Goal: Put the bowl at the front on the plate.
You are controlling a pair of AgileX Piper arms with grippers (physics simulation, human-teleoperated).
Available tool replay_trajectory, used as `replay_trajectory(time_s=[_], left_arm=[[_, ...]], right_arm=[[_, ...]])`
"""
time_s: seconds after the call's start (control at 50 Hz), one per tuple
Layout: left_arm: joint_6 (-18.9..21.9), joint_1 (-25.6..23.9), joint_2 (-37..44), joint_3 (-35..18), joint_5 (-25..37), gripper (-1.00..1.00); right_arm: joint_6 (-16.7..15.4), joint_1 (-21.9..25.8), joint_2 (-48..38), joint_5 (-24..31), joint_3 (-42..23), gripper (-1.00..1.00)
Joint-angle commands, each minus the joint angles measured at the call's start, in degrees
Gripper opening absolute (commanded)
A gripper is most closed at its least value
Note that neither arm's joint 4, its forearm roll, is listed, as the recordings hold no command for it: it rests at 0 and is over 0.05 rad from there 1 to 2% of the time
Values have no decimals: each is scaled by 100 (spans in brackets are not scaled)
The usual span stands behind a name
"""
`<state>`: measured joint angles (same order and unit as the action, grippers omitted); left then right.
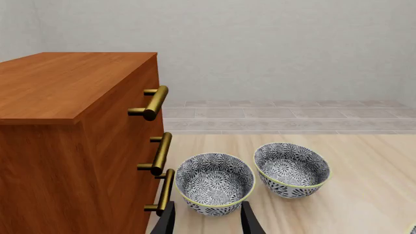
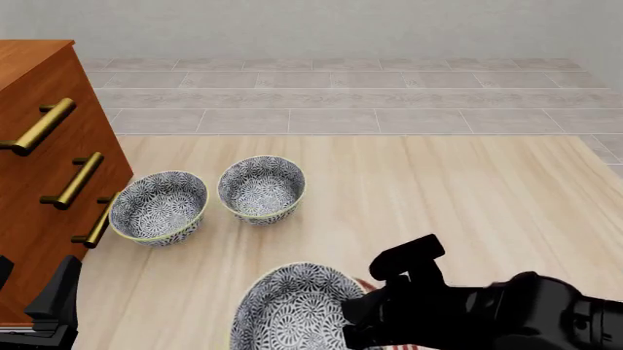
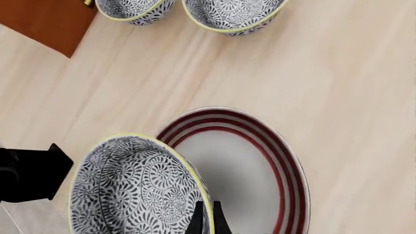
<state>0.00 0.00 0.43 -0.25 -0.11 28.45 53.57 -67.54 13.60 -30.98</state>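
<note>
Right wrist view: the bowl [image 3: 133, 187] was pinched at its rim by the right gripper [image 3: 204, 217], its two fingers clenched either side of the wall, and held partly over the plate [image 3: 260, 180], whether lifted or touching could not be told. A thin rim grip was judged liable to slip or tilt the bowl; release off-centre could leave it straddling the plate's edge. Left gripper [image 1: 208, 219] was seen released, idle near the cabinet [image 1: 65, 146], well apart.

Both arms matte black and blocky; right end effector [image 3: 205, 218] thin-fingered.
</note>
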Motion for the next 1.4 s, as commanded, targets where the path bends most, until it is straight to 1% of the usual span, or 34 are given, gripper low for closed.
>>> replay_trajectory(time_s=[0.02, 0.28, 0.54, 0.74, 0.76, 1.0, 1.04, 1.26, 1.4], left_arm=[[0, 0, 0, 0, 0, 100], [0, 0, 0, 0, 0, 100], [0, 0, 0, 0, 0, 100], [0, 0, 0, 0, 0, 100], [0, 0, 0, 0, 0, 100], [0, 0, 0, 0, 0, 100], [0, 0, 0, 0, 0, 100], [0, 0, 0, 0, 0, 100], [0, 0, 0, 0, 0, 100]], right_arm=[[55, -88, -106, -252, 241, -100], [81, -85, -188, -426, 417, -100], [-4, -121, -370, -609, 561, -100], [-34, -110, -633, -754, 536, -100], [-51, -141, -758, -792, 453, -100], [-78, -139, -862, -927, 527, -100], [-108, -174, -973, -948, 451, -100], [-188, -281, -984, -957, 508, -100], [-233, -314, -1177, -1040, 468, -100]])
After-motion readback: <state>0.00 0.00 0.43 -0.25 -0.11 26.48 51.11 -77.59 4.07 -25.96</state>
